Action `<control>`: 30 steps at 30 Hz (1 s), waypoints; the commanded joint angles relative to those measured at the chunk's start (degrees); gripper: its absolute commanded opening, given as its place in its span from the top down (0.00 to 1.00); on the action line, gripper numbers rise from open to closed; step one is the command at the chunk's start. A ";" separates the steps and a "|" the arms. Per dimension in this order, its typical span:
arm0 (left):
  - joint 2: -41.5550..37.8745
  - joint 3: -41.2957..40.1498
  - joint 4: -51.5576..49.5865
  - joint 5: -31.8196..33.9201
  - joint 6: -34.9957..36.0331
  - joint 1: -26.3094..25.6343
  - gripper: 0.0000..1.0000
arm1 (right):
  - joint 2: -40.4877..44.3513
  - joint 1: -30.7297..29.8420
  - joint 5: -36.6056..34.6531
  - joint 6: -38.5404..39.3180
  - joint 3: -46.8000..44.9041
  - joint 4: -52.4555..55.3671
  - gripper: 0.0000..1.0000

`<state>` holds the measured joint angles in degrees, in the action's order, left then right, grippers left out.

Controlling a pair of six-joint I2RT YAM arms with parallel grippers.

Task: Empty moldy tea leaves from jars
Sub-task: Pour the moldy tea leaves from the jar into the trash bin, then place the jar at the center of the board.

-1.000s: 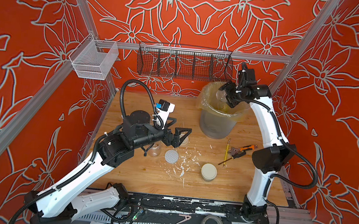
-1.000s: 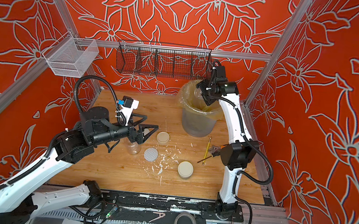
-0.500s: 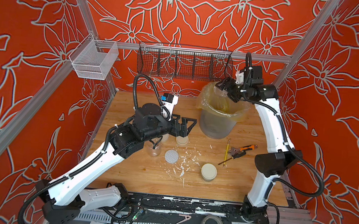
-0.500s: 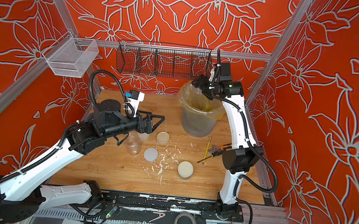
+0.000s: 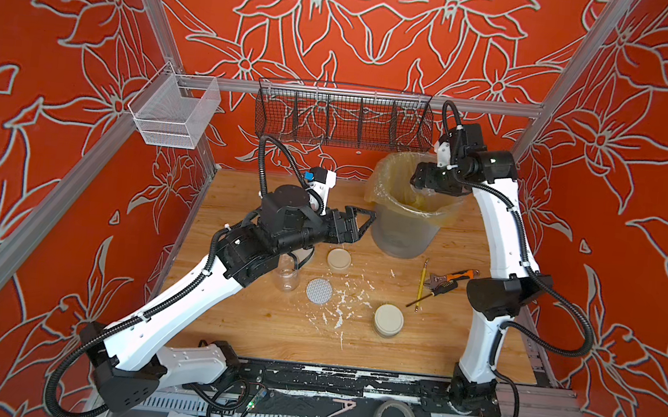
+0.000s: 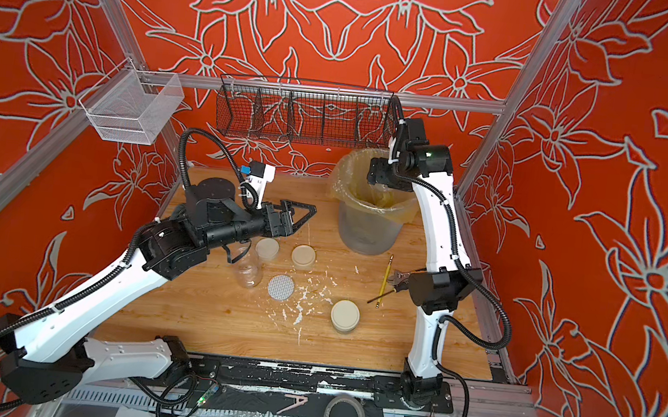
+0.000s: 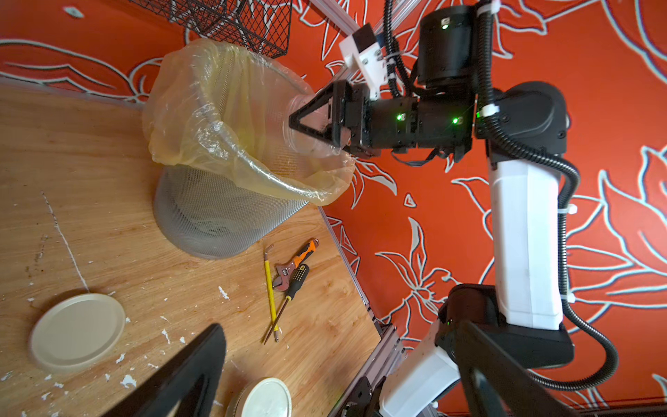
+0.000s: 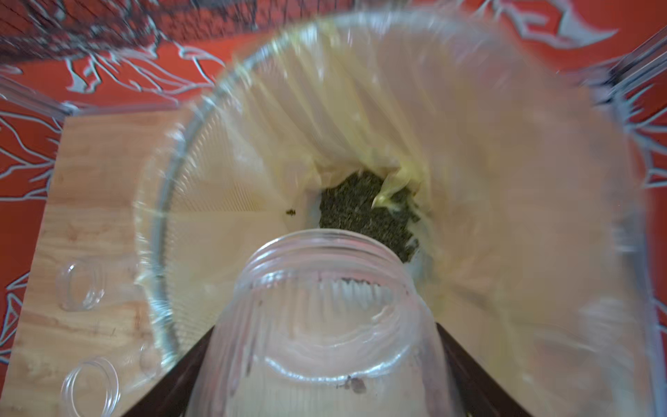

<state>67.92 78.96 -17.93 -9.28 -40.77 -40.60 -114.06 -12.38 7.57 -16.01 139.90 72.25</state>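
Starting at the left wall: a white mesh basket [image 5: 174, 115] is seen hung on the frame rail. The left arm is stretched across the wooden table [image 5: 270, 328]. The left gripper [image 5: 358, 220] is held near the bin, jaws released and spread wide, nothing between them. In the left wrist view its fingers [image 7: 180, 372] are seen far apart, with the table and a lidded jar in view beyond.

Partly under that arm an open jar [image 5: 287, 274] is stood upright, lidless, looking empty. Just beside it a dotted lid [image 5: 319, 291] is laid flat. A cream lid [image 5: 339, 259] is laid near, toward the bin. In a top view a second cream round [image 6: 267, 249] is noted beside it; jar or loose lid cannot be told. White flakes [image 5: 339, 306] are scattered mid-table. A lidded jar [image 5: 388, 320] is stood apart toward the front edge; its contents cannot be told.

A grey mesh bin [image 5: 400, 237] with a yellowish liner [image 7: 202, 108] is placed at the back. Over its mouth the right gripper [image 7: 306, 124] is clenched on a tilted jar [image 8: 317, 289], mouth turned down into the liner. This jar is seen almost empty, a few dark bits stuck inside. The tea leaves [image 8: 361, 209] are heaped at the liner's bottom.

Right of the bin, a pencil [image 5: 422, 280], a wrench [image 5: 449, 277] and a screwdriver [image 5: 441, 289] are laid together.
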 commanded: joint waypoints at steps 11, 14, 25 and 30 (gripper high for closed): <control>5.72 6.20 9.89 -1.60 -9.41 0.17 0.02 | 27.21 -0.05 13.68 -5.95 -34.25 -46.59 1.00; 8.18 9.48 11.57 -2.06 -9.45 0.34 0.03 | 33.34 -0.03 17.30 -7.78 -43.36 -56.78 1.00; 16.03 16.69 16.84 -2.27 -15.16 1.09 0.03 | 48.95 -0.16 29.47 -17.35 -65.53 -84.15 1.00; 19.37 20.02 17.46 -6.58 -15.48 1.17 0.03 | 51.64 -0.33 33.68 -21.18 -69.96 -91.88 1.00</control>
<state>86.32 96.75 -3.25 -12.71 -55.18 -39.72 -64.42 -12.40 36.62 -33.28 70.72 -8.29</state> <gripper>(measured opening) 0.975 0.821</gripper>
